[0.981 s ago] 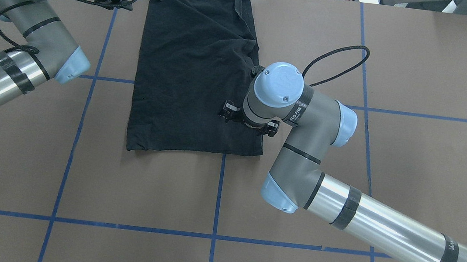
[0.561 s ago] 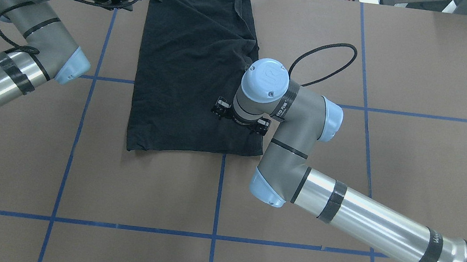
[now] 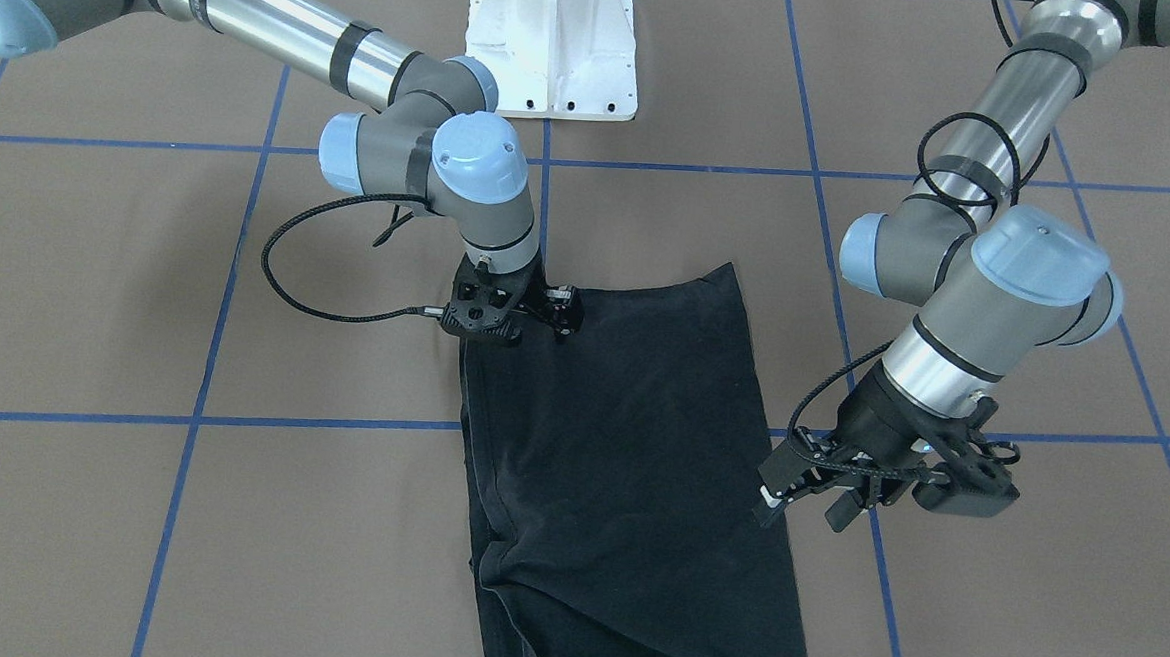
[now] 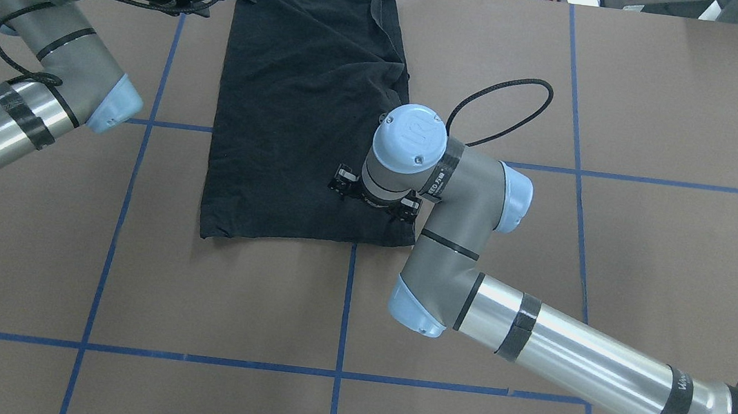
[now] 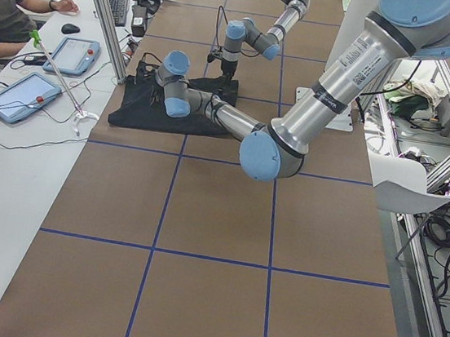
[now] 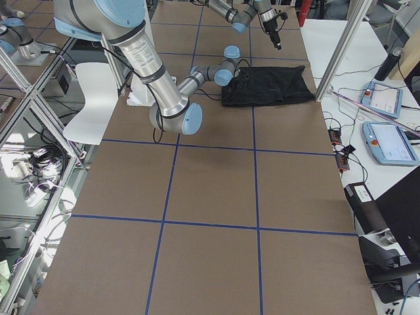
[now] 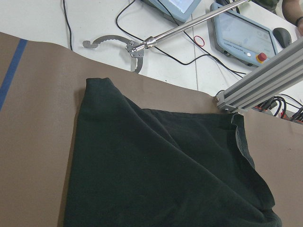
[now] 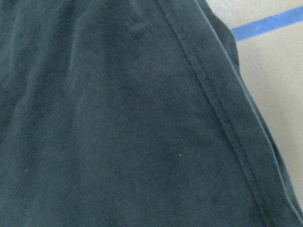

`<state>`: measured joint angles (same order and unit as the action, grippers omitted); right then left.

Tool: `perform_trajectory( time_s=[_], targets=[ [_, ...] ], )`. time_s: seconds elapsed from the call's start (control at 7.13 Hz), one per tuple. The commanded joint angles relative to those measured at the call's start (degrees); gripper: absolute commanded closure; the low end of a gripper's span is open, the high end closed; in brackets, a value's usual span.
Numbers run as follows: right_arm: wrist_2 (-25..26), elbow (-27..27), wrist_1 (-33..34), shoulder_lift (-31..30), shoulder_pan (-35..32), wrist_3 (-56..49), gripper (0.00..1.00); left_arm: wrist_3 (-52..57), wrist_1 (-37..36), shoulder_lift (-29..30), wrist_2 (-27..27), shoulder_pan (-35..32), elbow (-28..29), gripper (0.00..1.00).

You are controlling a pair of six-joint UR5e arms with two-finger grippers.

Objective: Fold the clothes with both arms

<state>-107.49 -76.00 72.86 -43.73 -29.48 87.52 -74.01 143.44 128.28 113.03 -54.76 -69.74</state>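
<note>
Shirt: the black T-shirt lies flat on the brown table, across the middle from the robot. It is already narrowed to a long rectangle whose far end reaches the table edge. No graphic shows.
Right gripper: the right gripper is set low at the shirt's near right corner. Its wrist view is filled with cloth and a stitched hem, and the fingers are out of sight. The jaws are spread wide, pinching nothing.
Left gripper: the left gripper hovers just beside the far left edge, fingers spread, holding nothing.
Why so placed: each arm probably keeps to its own side of the shirt, so the arms need not cross.
Step, judged: taking hold for the next fold, with the right arm nearer contact.
Risk: a pinch could catch only the top layer.
</note>
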Motion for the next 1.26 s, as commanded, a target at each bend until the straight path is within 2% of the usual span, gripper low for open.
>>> perform_trajectory(
  time_s=[0.0,0.28,0.42,0.56,0.7,0.84,1.12],
  targets=[
    [0.0,0.5,-0.1,0.0,0.3,0.0,0.00,0.0,0.0,0.0,0.0,0.0,0.0,0.00],
    [0.0,0.9,-0.1,0.3,0.3,0.1,0.02,0.0,0.0,0.0,0.0,0.0,0.0,0.00],
    [0.0,0.9,-0.2,0.7,0.3,0.2,0.19,0.1,0.0,-0.1,0.0,0.0,0.0,0.00],
    [-0.1,0.9,-0.2,0.8,0.3,0.2,0.64,0.1,0.0,-0.1,0.0,0.0,0.0,0.00],
    [-0.1,0.9,-0.2,0.8,0.3,0.0,0.92,0.1,0.0,-0.1,0.0,0.1,0.0,0.00],
    [0.0,1.0,-0.2,0.7,0.3,0.0,0.99,0.1,0.0,-0.1,-0.1,0.1,0.0,0.00],
    [-0.1,1.0,-0.2,0.5,0.3,-0.5,0.97,0.0,0.0,0.0,-0.1,0.1,0.0,0.00]
  ],
)
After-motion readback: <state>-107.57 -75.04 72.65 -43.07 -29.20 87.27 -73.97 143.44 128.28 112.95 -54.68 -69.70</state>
